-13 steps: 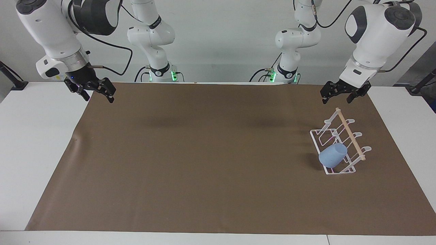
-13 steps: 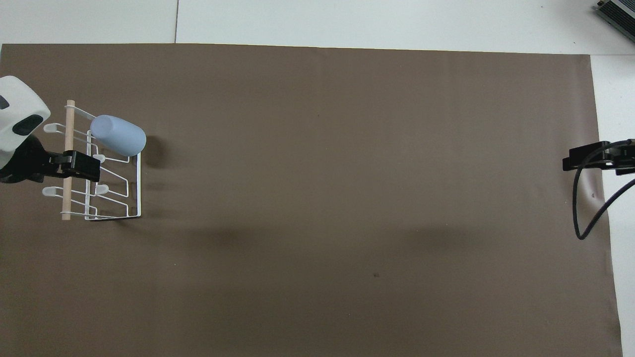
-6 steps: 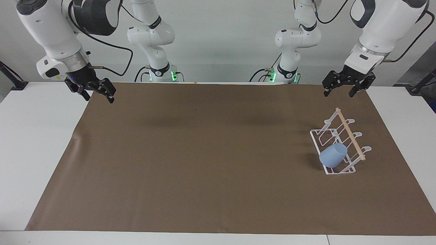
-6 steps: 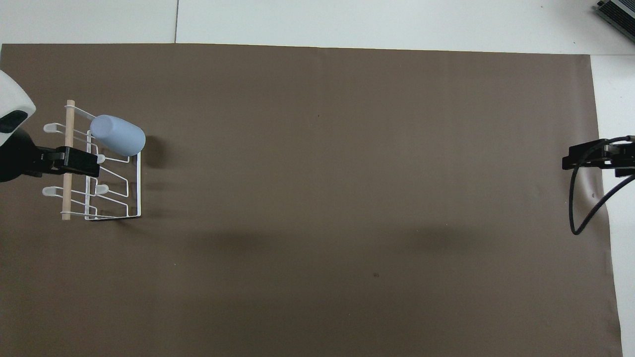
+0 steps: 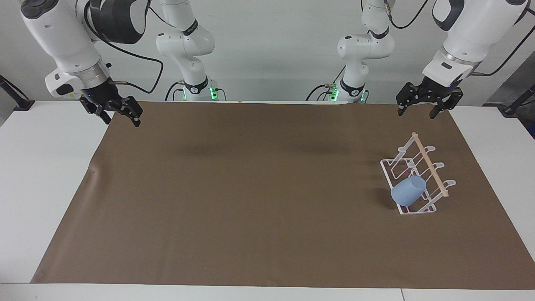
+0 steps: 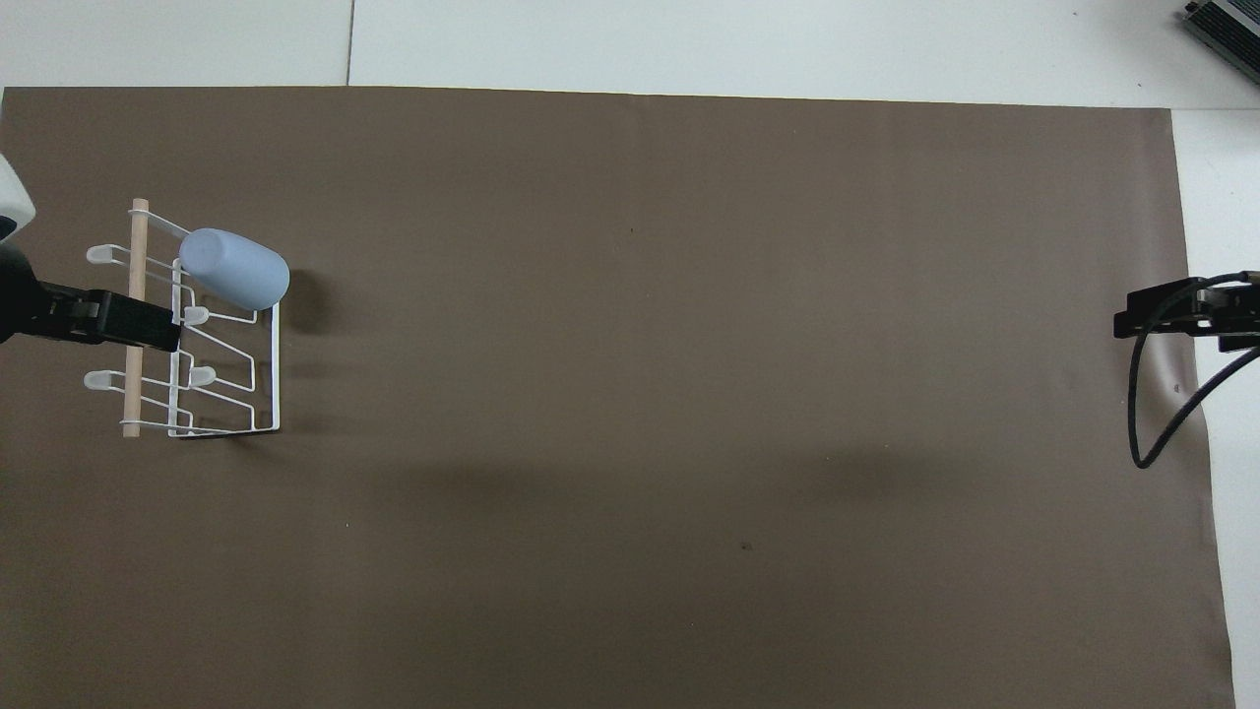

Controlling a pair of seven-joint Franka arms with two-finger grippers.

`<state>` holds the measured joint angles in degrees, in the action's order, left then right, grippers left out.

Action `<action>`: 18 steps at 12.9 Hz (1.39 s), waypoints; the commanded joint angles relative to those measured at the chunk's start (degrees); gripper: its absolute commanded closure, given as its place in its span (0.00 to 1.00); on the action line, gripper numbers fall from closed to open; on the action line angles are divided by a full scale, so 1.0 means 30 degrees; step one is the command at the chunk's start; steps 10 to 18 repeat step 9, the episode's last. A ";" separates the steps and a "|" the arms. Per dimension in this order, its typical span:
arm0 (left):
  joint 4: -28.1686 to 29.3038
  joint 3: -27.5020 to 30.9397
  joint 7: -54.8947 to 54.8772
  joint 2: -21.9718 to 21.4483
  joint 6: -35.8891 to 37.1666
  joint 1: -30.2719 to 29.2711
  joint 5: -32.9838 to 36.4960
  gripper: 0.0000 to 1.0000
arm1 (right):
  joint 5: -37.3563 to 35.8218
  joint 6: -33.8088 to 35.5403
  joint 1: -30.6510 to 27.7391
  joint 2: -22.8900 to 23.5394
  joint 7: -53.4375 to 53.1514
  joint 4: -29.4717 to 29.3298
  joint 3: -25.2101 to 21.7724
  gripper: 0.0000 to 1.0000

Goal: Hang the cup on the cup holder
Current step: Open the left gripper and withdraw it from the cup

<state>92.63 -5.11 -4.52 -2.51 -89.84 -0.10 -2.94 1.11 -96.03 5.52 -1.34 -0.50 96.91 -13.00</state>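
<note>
Your light-blue cup (image 5: 408, 190) is already on the white wire cup holder (image 5: 418, 175): it sits tilted over one of the slanted prongs at the end of the rack farther from the robots, its closed base pointing up toward the dowel, away from the middle of the brown mat (image 5: 267, 196). The holder stands on that mat toward the left arm's end of the bench (image 5: 50, 175), its light wooden dowel (image 5: 429, 164) running along the top. Your left hand (image 5: 420, 109) hangs in the air with its fingers spread and nothing between them, high above the rack and well clear of it; from overhead one finger (image 6: 128, 323) overlaps the dowel, but the facing view shows it raised and touching nothing. Your right hand (image 5: 119, 117) is likewise spread and empty, waiting over the mat's side edge at the right arm's end, with a black cable (image 6: 1162, 394) looping beside it.
</note>
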 commanded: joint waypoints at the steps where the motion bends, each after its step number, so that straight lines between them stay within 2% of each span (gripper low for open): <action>1: -0.0408 0.0328 -0.0339 0.0194 0.0472 0.0327 -0.0281 0.00 | 0.0127 -0.0158 -0.0081 -0.0667 0.0342 0.0364 0.0202 0.00; 18: -0.0408 0.0182 -0.0369 0.0135 0.0649 0.0356 0.0129 0.00 | 0.0157 -0.0128 -0.0081 -0.0873 0.0342 0.0392 0.0467 0.00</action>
